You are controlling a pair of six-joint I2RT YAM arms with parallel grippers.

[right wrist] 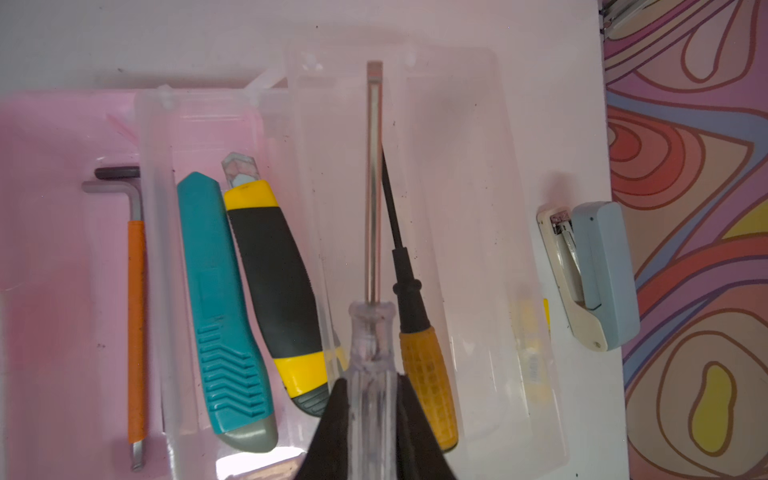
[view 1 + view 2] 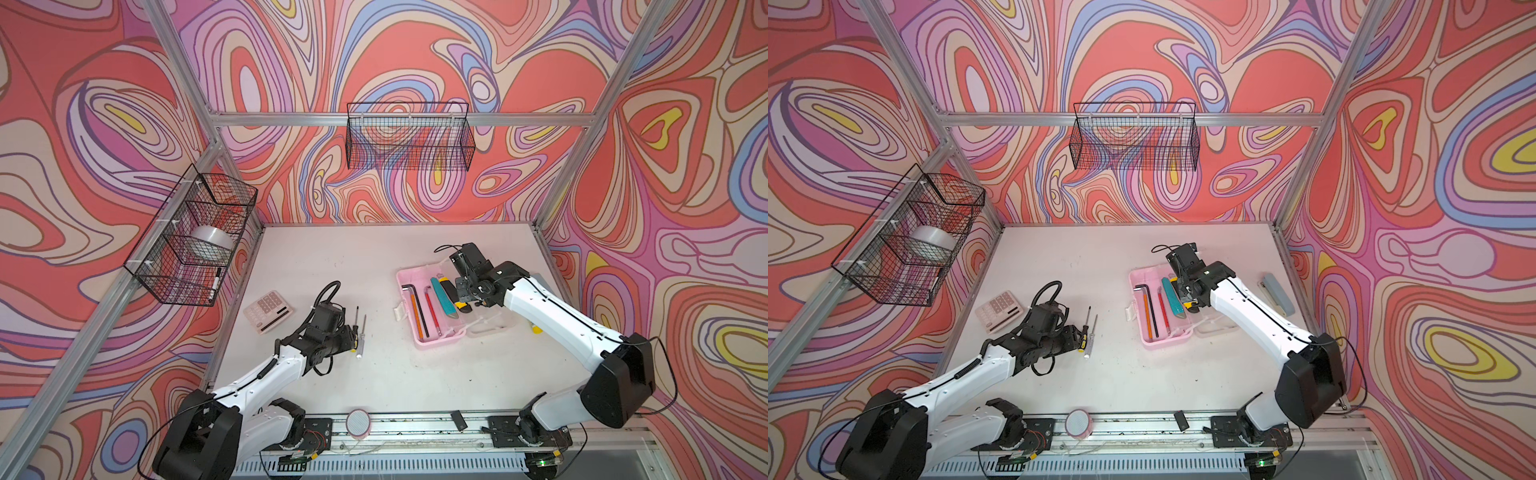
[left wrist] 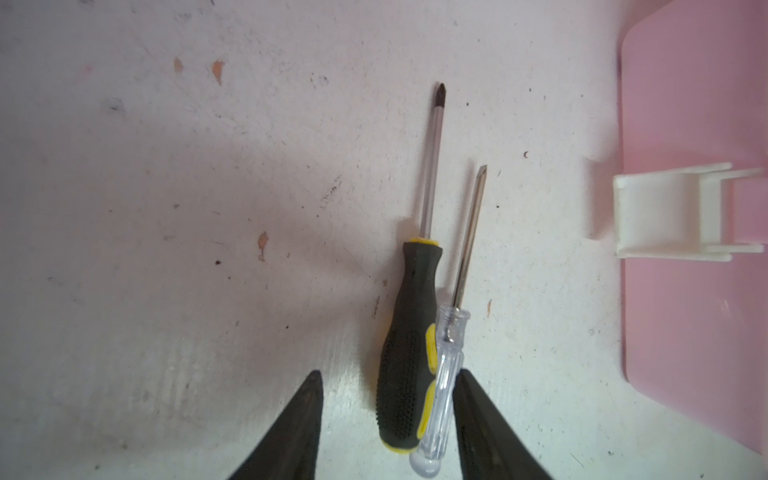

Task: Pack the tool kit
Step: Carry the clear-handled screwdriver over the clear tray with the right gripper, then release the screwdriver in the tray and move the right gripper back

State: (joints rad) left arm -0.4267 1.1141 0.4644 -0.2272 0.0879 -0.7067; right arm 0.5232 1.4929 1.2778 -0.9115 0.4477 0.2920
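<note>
Open pale pink rectangular plastic tool case [image 2: 405, 277] sits slightly right of counter [image 2: 374, 374] centre, translucent lid [image 1: 457, 166] flat beside it.

Right hand [image 1: 370, 379] clamped on clear-handled flat-blade screwdriver [image 1: 374, 187], above lid, not tray: release here leaves it on lid, blocking closure. Orange-handled black-shaft screwdriver [image 1: 426, 374] alongside, possibly touching finger; could drag.

Left hand [image 3: 389, 372] half open, straddling touching black-and-yellow Phillips screwdriver [image 3: 409, 353] and small clear-handled screwdriver [image 3: 446, 361], left of counter centre: closing may pinch both, one slipping out.
</note>
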